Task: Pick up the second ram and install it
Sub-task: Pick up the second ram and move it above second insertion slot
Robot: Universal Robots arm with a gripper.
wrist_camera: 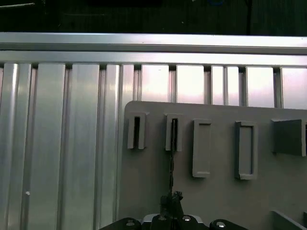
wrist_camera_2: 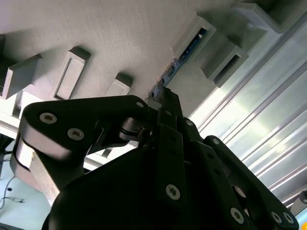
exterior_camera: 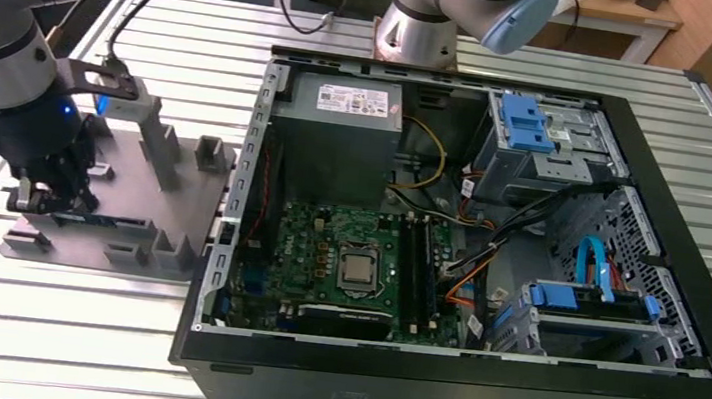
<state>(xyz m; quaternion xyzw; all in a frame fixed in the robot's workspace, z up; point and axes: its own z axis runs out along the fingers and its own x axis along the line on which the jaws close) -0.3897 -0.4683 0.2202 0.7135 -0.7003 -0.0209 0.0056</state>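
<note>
second ram (wrist_camera_2: 188, 51) | sitting edge-up in slots of the grey holder (exterior_camera: 194, 203) on the table (exterior_camera: 47, 325) | fingers (wrist_camera_2: 167, 103) look pinched narrow on its edge | step: the grab, not lifted yet | imo needs a straight pull out

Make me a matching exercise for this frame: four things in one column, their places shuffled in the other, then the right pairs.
Things
1. long thin blue-green ram stick
2. grey box-shaped power supply
3. blue plastic drive bracket
4. black gripper

Places
A. in the black computer case, far corner on the exterior view's right
B. on edge in a slotted block of the grey fixture plate
C. in the case's far corner on the exterior view's left, bordering the green motherboard
D. down over the fixture plate, at the stick

Pairs: 1-B, 2-C, 3-A, 4-D
</note>
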